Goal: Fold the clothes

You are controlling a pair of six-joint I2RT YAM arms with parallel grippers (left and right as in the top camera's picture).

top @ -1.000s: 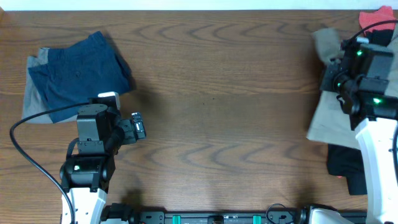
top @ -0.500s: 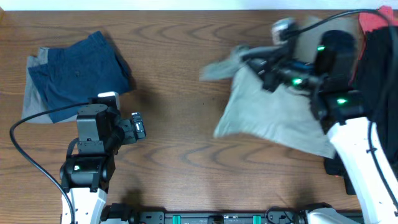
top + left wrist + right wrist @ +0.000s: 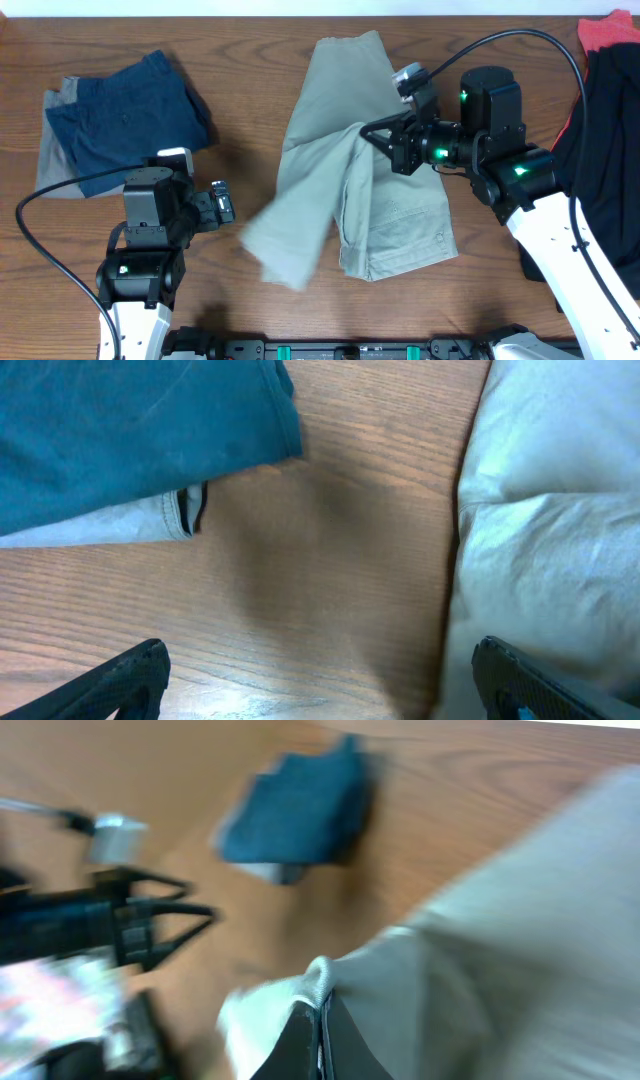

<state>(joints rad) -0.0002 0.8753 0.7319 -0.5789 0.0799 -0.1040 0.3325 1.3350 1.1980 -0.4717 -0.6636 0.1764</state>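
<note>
Khaki shorts [image 3: 390, 215] dragged from right edge to centre of table [image 3: 250, 60] within 1 s, fold pinched by closed right gripper [image 3: 368, 132], left gripper [image 3: 226, 201] spread wide, empty, navy shorts [image 3: 130, 112] at left.

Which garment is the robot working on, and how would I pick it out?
In the middle of the brown wooden table lie large light khaki-beige cotton shorts, spread out and rumpled. The right gripper pinches a fold of them. They are the only pale piece in the centre: the navy shorts sit far left, the black garment at the right edge.
</note>
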